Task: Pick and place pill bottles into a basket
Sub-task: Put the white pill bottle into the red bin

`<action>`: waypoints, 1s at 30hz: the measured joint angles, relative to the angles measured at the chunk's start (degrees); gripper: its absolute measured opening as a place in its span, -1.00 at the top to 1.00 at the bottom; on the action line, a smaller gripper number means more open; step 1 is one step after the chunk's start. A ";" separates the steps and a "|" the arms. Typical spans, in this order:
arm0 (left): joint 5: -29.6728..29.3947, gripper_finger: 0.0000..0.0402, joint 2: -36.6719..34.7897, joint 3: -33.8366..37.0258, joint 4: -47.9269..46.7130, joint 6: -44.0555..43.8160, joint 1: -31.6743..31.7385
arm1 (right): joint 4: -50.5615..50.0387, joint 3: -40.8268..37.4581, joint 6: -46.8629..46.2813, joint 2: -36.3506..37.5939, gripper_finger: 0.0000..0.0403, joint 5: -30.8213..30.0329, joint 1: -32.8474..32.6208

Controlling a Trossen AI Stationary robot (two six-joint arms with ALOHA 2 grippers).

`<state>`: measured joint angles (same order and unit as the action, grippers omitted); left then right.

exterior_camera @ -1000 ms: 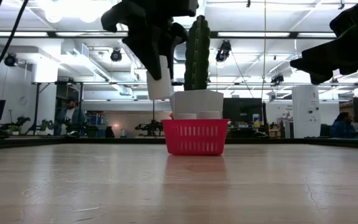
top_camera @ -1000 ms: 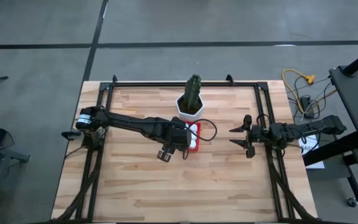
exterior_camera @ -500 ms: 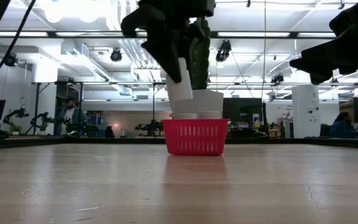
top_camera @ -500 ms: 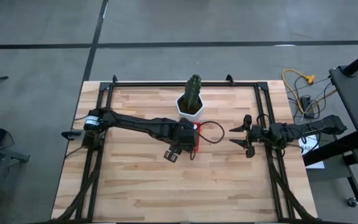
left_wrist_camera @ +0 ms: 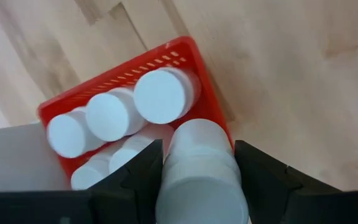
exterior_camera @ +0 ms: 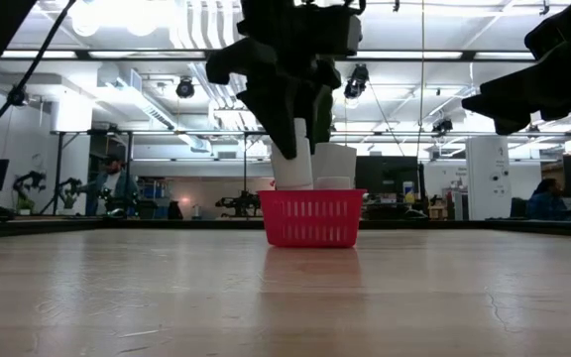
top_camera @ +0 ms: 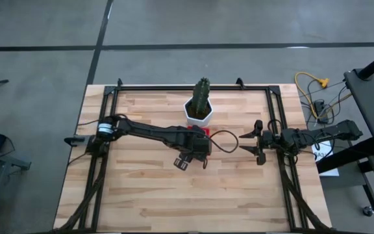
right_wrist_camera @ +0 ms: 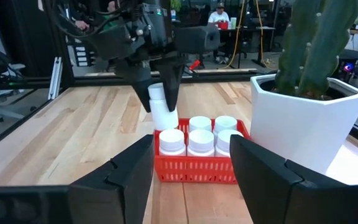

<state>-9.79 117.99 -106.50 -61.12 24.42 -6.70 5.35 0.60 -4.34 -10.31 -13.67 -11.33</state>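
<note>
My left gripper (top_camera: 197, 148) is shut on a small white pill bottle (exterior_camera: 291, 155) just above the near-left corner of the red mesh basket (exterior_camera: 310, 220). Several white-capped bottles (left_wrist_camera: 163, 94) stand upright in the basket. The basket sits on the table just in front of the white pot with the cactus (top_camera: 200, 109). In the high view the left arm hides most of the basket (top_camera: 206, 132). My right gripper (top_camera: 241, 142) is open and empty, to the right of the basket and above the table. My left gripper pinches the bottle's upper body (right_wrist_camera: 160, 99) between its two fingers, one on each side (left_wrist_camera: 143, 171). The fingers come from above, pointing down. The bottle hangs below them, nearly upright and slightly tilted, with its lower end (exterior_camera: 293, 183) about level with the basket's rim.
The hexagonal pot (right_wrist_camera: 303, 121) stands close behind the basket on the far side. Bare wooden tabletop (top_camera: 148, 188) lies to the near side and the left. Black frame rails (top_camera: 102, 162) run along the table's left and right sides.
My left gripper has carried the bottle toward the table's right edge and down, from left of the basket to just over its near-left corner. The bottle stays nearly upright in the shut fingers.
</note>
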 joint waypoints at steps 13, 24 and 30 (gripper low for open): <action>-1.72 0.21 0.00 1.35 0.14 -1.17 0.26 | 0.04 -0.02 -0.17 -0.04 0.00 0.00 -0.02; -1.76 0.21 0.26 1.91 0.63 -1.51 0.33 | 0.06 -0.04 -0.15 -0.02 0.00 0.01 -0.02; -1.74 0.21 1.53 1.97 0.50 -1.50 0.33 | 0.06 -0.04 -0.15 -0.02 0.00 0.02 -0.02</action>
<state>-11.53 119.53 -104.53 -60.62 22.92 -6.36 5.41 0.56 -4.49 -10.33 -13.65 -11.35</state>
